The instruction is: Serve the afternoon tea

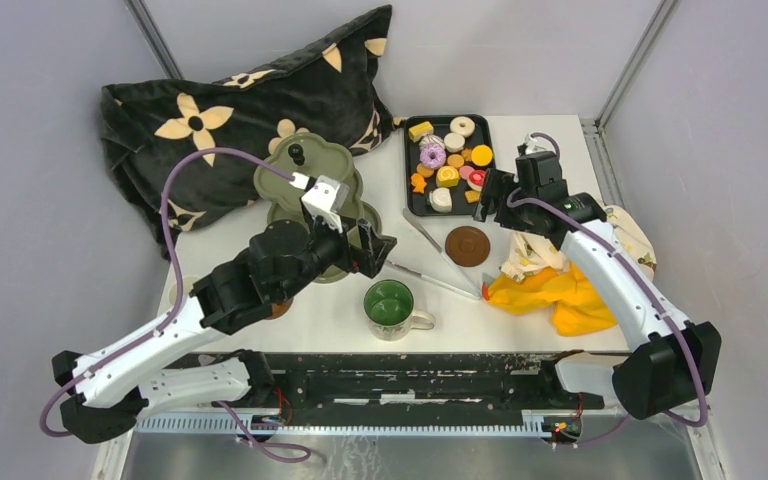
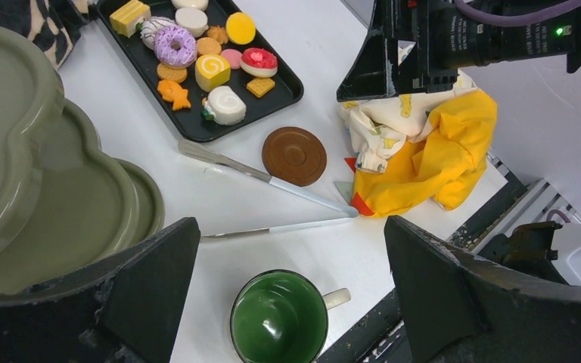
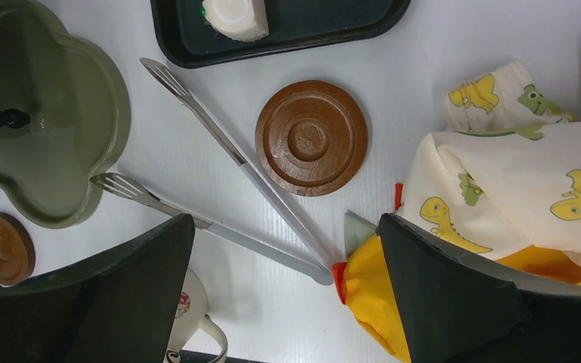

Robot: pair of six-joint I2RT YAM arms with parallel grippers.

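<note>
Small toy pastries, among them a purple donut (image 1: 432, 155) (image 2: 175, 45), lie on a black tray (image 1: 420, 204) (image 2: 287, 87) at the back of the table. The olive-green tiered stand (image 1: 300, 178) (image 2: 68, 204) (image 3: 68, 113) with its black knob stands left of the tray. A green-lined mug (image 1: 390, 302) (image 2: 280, 318) sits near the front edge. One brown saucer (image 1: 467, 245) (image 2: 294, 156) (image 3: 311, 138) lies below the tray; another (image 3: 1, 248) lies by the stand's base. My left gripper (image 1: 375, 245) (image 2: 291, 227) hangs open and empty between stand and mug. My right gripper (image 1: 492, 192) (image 3: 286, 223) is open and empty above the tray's near corner.
Metal tongs (image 1: 440, 268) (image 2: 272, 181) (image 3: 234, 159) lie spread open between saucer and mug. A yellow cloth (image 1: 550, 290) (image 2: 431, 159) and a cream dinosaur-print cloth (image 3: 514, 174) are bunched at the right. A black flowered pillow (image 1: 230, 110) lies behind the stand.
</note>
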